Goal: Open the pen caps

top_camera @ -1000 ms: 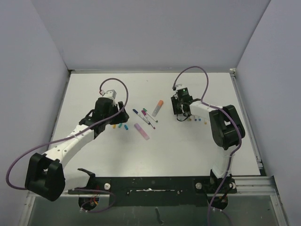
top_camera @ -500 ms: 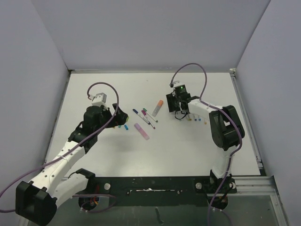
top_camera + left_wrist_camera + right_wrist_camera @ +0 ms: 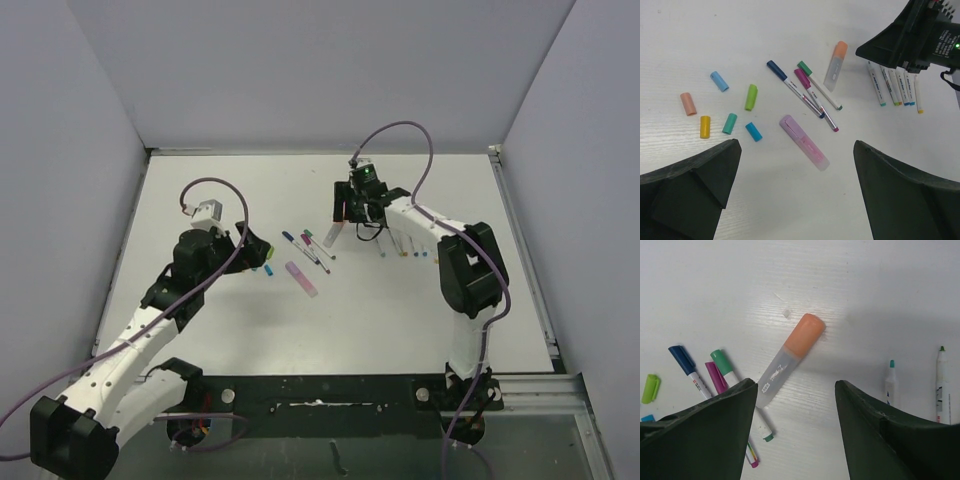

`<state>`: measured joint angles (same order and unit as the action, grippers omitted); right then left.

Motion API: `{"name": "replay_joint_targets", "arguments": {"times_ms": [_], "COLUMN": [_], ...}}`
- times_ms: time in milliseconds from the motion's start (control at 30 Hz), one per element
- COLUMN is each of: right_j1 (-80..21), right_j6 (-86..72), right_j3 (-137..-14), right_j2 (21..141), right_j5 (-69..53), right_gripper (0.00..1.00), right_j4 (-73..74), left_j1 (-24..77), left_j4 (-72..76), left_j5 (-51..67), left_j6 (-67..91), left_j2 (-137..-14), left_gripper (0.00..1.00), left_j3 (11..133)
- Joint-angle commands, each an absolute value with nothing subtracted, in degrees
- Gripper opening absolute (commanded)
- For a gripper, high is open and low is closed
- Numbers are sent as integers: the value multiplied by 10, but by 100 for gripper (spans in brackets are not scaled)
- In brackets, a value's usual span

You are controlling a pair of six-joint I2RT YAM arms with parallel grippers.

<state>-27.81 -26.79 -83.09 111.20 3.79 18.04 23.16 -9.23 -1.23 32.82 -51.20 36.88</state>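
Observation:
Several loose pen caps lie in a group at left: orange (image 3: 688,104), yellow (image 3: 705,127), teal (image 3: 729,123), light blue (image 3: 719,81), green (image 3: 751,97) and cyan (image 3: 753,131). Three capped pens, blue (image 3: 790,86), magenta (image 3: 812,99) and green (image 3: 819,92), lie side by side. A pink highlighter (image 3: 804,142) lies below them. My left gripper (image 3: 796,150) is open and empty, hovering over the loose caps. My right gripper (image 3: 795,390) is open and empty, low over the orange-capped grey highlighter (image 3: 790,357). In the top view the left gripper (image 3: 252,247) is beside the caps and the right gripper (image 3: 347,212) is by the highlighter (image 3: 335,228).
A row of several uncapped pens (image 3: 892,85) lies to the right of the right gripper, also in the right wrist view (image 3: 891,382) and the top view (image 3: 410,248). The white table is walled at the back and sides (image 3: 320,152).
My right gripper has moved left from the row of uncapped pens to above the orange-capped highlighter. My left arm has drawn back towards the left.

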Motion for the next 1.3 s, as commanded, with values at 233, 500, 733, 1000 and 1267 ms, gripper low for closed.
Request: {"name": "replay_joint_targets", "arguments": {"times_ms": [233, 500, 733, 1000, 1267], "right_j1": [-297, -304, -313, -323, -326], "right_j6": [-338, -337, -333, -304, -254], "right_j3": [-873, -881, -913, -959, -963], "right_j2": [1176, 1200, 1236, 1271, 1287], "right_j5": [18, 9, 3, 47, 116], "right_gripper": [64, 65, 65, 64, 61], "right_j4": [200, 194, 206, 275, 336], "left_j1": [229, 229, 228, 228, 228], "left_j4": [-57, -50, -48, -45, -32], "left_j5": [-11, -11, -13, -15, -11], "left_j6": [335, 339, 341, 342, 345], "left_j2": [-489, -489, -491, -493, -507], "left_gripper": [98, 98, 98, 98, 98], "left_j3": [361, 353, 349, 345, 346]}}
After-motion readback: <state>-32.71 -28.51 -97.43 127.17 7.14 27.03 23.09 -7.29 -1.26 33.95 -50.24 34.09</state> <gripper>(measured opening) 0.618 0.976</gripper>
